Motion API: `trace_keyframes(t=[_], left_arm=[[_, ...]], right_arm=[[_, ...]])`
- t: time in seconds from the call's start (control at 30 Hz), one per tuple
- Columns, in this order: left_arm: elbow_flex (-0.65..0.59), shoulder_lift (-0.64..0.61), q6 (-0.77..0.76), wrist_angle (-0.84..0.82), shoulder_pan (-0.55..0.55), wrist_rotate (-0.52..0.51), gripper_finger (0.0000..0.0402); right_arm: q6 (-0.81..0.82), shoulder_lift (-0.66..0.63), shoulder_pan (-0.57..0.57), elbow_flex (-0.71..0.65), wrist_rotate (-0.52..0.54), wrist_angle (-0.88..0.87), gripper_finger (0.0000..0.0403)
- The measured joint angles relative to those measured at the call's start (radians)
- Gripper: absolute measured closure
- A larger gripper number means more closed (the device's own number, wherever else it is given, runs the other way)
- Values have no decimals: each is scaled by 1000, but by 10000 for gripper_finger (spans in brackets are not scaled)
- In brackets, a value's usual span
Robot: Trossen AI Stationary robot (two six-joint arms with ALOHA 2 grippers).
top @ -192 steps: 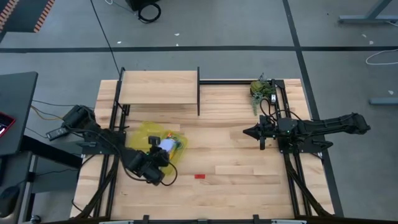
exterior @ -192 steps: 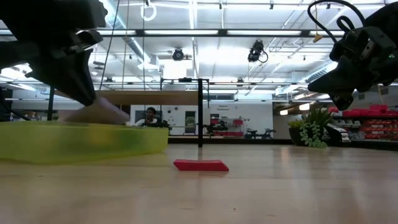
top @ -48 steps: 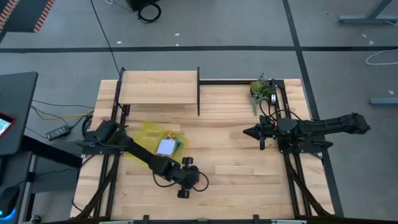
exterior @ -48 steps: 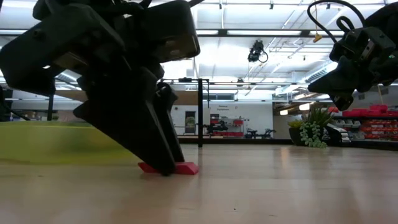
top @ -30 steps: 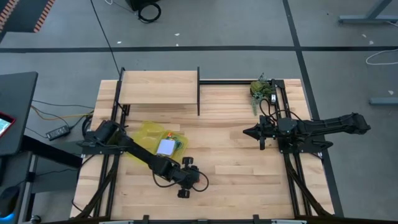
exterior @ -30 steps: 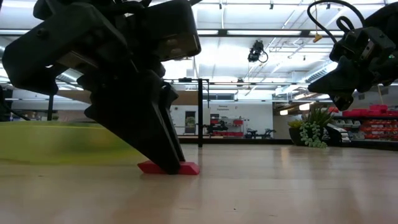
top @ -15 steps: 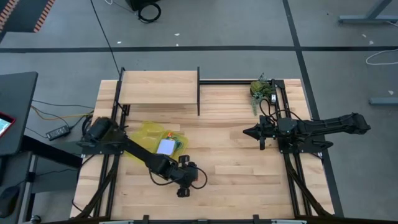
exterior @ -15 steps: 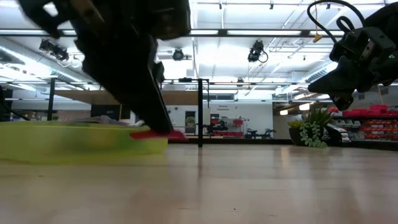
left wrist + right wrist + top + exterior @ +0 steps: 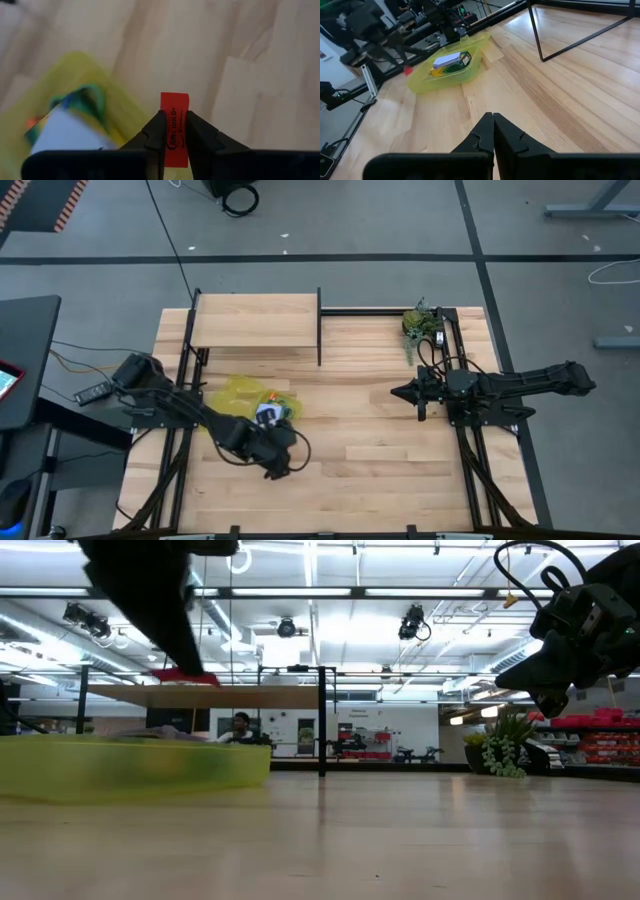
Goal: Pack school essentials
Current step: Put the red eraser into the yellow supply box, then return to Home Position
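My left gripper [image 9: 283, 442] hangs above the table by the near right edge of the yellow translucent pouch [image 9: 243, 402], shut on the tiny red eraser [image 9: 175, 125]. In the low view the eraser [image 9: 180, 675] is high above the pouch [image 9: 130, 765]. Inside the pouch lie the pale blue note pad [image 9: 65, 132], the green-handled scissors [image 9: 95, 97] and the crayon box [image 9: 451, 67]. The pencils do not show clearly. My right gripper [image 9: 397, 391] waits shut, raised over the table's right half. My left gripper pinches the red eraser between its two fingers [image 9: 156, 132], which lie along its long sides. The eraser's free end [image 9: 175, 100] sticks out past the fingertips. The fingers slant down from above. The eraser is lifted clear of the table.
A raised wooden shelf [image 9: 255, 320] with a black post [image 9: 319, 330] stands at the far left. The dark green leafy clump [image 9: 422, 322] sits at the far right corner. Bare wood lies between the arms. A person [image 9: 240, 725] shows far behind the table.
My left gripper has shut on the eraser, lifted it off the table and carried it up and toward the table's left and far side, to the pouch's edge. The pouch and my right arm have kept still.
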Motion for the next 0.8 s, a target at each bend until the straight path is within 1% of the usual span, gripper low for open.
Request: trace_keyframes(t=[0.07,0.17,0.27,0.33,0.8], left_arm=[[-17,-12,-49,-32,-15,-27,343],[-72,-23,-137,-46,-34,-32,342],[-124,-24,-233,-42,-45,-34,335],[-140,-23,-271,-42,-50,-34,327],[-142,-23,-269,-26,-71,-27,240]], right_arm=[[0,0,0,0,0,0,393],[0,0,0,0,0,0,393],[0,0,0,0,0,0,393],[0,0,0,0,0,0,393],[0,0,0,0,0,0,393]])
